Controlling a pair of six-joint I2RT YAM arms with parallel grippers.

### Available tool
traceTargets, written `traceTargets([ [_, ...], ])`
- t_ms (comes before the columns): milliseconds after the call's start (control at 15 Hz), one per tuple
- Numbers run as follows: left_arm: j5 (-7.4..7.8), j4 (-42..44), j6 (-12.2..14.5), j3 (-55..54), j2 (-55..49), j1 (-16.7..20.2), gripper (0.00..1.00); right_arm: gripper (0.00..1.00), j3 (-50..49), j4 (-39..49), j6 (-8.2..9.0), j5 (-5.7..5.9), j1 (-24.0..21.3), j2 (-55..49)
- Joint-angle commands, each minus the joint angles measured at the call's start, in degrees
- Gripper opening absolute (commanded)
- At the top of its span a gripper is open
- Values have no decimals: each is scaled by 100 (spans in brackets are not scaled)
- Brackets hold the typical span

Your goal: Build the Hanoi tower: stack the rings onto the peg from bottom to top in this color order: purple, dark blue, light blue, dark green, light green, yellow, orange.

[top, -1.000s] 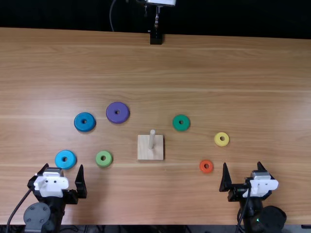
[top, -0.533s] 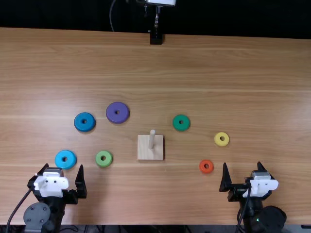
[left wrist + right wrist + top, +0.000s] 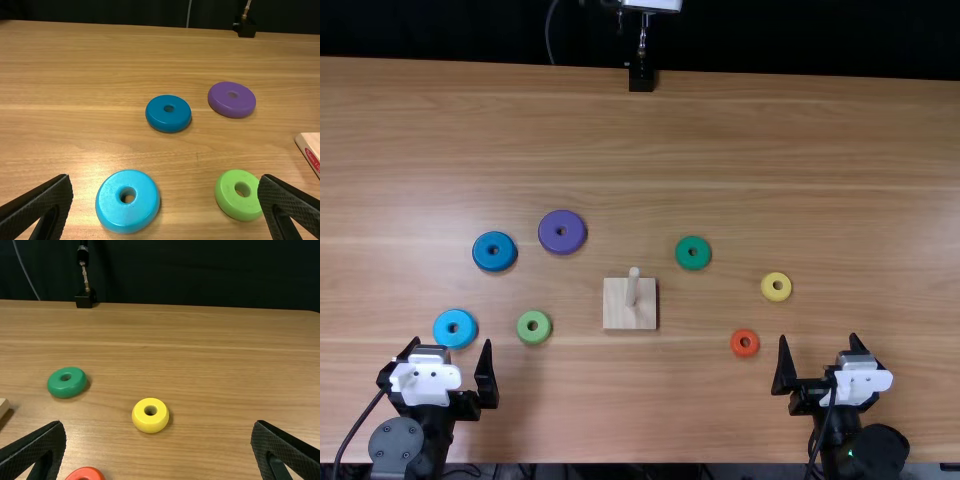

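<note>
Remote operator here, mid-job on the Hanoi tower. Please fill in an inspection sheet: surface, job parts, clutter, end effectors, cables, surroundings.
Surface: light brown wooden table, rings lying flat on it.
Peg: upright peg on its wooden base, no rings on it.
Rings left of the base in the top view: purple, dark blue, light blue, light green.
Rings right of it: dark green, yellow, orange.
Clutter: nothing seen.
Left end effector: open, holding nothing.
Right end effector: open, holding nothing.
Cables: one along the left arm, one by the right, one hanging beyond the table.
Surroundings: dark backdrop; black stand at the far edge.
</note>
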Motion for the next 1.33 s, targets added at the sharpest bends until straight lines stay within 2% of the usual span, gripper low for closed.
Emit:
traceTargets([
  [0, 61, -379, 130, -666, -40, -16, 100, 100, -409, -443, 32, -77, -84, -10],
  [333, 40, -336, 130, -666, -40, -183, 100, 100, -409, -443, 32, -77, -84, -10],
  [600, 30, 212, 130, -323, -40, -227, 100, 100, -409, -443, 32, -77, -84, -10],
  [1000, 51, 739, 109, 266, 628, 2, 100, 100, -409, -443, 32, -77, -84, -10],
  [1133, -23, 750, 109, 451, 707, -25, 100, 100, -409, -443, 32, -77, -84, -10],
  [1267, -76, 750, 109, 503, 223, 2, 100, 100, -409, -443, 32, -77, -84, -10],
])
